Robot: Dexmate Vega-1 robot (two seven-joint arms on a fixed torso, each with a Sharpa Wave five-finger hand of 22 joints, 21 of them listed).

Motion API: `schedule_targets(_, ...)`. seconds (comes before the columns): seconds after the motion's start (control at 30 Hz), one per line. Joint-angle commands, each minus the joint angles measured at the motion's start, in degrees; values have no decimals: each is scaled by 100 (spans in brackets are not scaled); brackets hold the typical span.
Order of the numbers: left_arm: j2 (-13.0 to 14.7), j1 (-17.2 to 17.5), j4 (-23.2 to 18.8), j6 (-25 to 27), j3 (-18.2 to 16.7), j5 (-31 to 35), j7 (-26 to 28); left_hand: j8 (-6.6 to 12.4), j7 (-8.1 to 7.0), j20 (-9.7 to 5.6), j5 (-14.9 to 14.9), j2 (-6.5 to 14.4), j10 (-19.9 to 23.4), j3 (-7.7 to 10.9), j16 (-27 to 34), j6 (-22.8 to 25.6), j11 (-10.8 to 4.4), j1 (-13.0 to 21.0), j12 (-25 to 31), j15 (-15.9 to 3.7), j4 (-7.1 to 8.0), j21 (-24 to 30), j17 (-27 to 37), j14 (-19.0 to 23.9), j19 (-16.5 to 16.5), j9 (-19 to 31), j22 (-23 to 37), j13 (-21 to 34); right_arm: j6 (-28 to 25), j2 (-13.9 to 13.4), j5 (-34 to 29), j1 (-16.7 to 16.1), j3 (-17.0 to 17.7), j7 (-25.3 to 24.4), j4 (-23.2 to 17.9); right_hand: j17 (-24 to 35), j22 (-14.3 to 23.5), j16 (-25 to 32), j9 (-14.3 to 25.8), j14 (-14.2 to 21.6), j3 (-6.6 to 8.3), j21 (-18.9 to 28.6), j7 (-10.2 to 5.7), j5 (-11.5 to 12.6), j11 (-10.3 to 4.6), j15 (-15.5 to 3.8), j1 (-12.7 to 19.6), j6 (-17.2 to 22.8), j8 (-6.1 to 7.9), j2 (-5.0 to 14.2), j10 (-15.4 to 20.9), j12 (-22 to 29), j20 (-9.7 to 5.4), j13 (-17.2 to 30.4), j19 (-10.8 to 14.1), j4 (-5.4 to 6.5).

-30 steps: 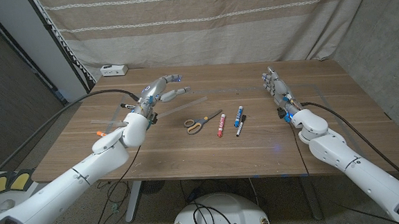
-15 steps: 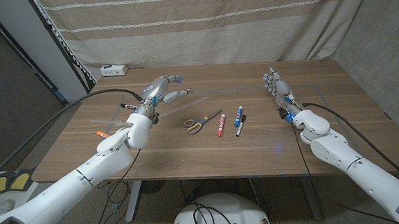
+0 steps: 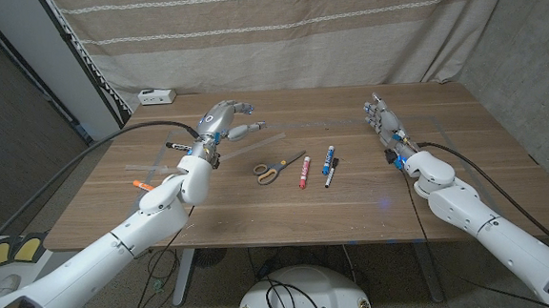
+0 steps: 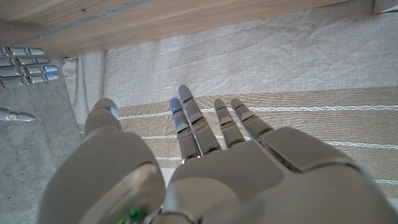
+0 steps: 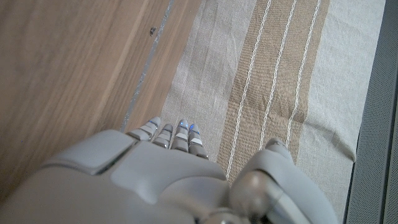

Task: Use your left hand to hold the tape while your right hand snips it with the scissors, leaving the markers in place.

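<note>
Now you're at the start: nothing is grasped or cut. Your left hand (image 3: 223, 119) hovers beyond the scissors (image 3: 278, 165), fingers apart, empty. Your right hand (image 3: 381, 121) waits well off to their other side, fingers straight and apart. Markers (image 3: 318, 168) lie just beside the scissors. The tape (image 3: 266, 140), a faint strip behind them on the counter (image 3: 259, 207), is hard to make out.

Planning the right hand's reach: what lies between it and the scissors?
In the head view, three markers lie on the table between the right hand and the scissors.
</note>
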Motion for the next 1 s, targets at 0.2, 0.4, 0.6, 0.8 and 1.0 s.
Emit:
schedule_targets(0.2, -33, 10, 39, 205, 89, 348, 147, 62, 253, -185, 47, -12, 261, 6, 31, 285, -22, 165, 38, -933, -29, 32, 32, 179, 69, 12, 12, 25, 65, 84, -28, 79, -48, 17, 118, 11, 26, 4, 15, -57, -10, 32, 14, 42, -11, -161, 44, -40, -4, -9, -32, 3, 21, 11, -62, -28)
schedule_targets(0.4, -74, -40, 120, 246, 155, 428, 150, 112, 253, -164, 56, -19, 338, 12, 27, 485, -7, 206, 33, -902, -21, 28, 34, 215, 67, 11, 14, 24, 27, 106, -32, 137, -69, 19, 163, 11, 26, 5, 15, -60, -12, 34, 15, 43, -4, -154, 47, -45, -4, -4, -37, 2, 25, 11, -63, -31)
schedule_targets(0.6, -189, -104, 278, 276, 254, 514, 255, 198, 221, -152, 68, -36, 464, 11, 19, 903, -12, 265, -12, -910, 14, 31, 39, 289, 86, 28, 18, 28, 3, 109, -18, 143, -73, 25, 160, 11, 26, 5, 16, -63, -16, 34, 16, 44, -14, -153, 48, -46, -3, -4, -38, 4, 27, 11, -66, -34)
schedule_targets(0.8, -211, -155, 294, 294, 325, 568, 228, 213, 282, -151, 72, -52, 650, 4, 100, 1073, -12, 288, 0, -920, 36, 92, 49, 586, 269, 34, 24, 42, -21, 90, 12, 76, -42, -28, 112, 11, 26, 7, 16, -66, -19, 36, 13, 44, -20, -152, 50, -48, -2, 0, -45, 3, 29, 11, -67, -37)
schedule_targets(1.0, -242, -88, 117, 497, 342, 655, 214, 201, 345, -22, 68, -57, 715, 0, 106, 1117, -10, 299, -4, -938, 46, 99, 54, 673, 318, 35, 30, 54, -27, 63, 17, 27, -33, -37, 61, 12, 26, 8, 16, -66, -23, 38, 15, 45, -19, -156, 51, -52, -2, 3, -45, 4, 29, 11, -67, -39)
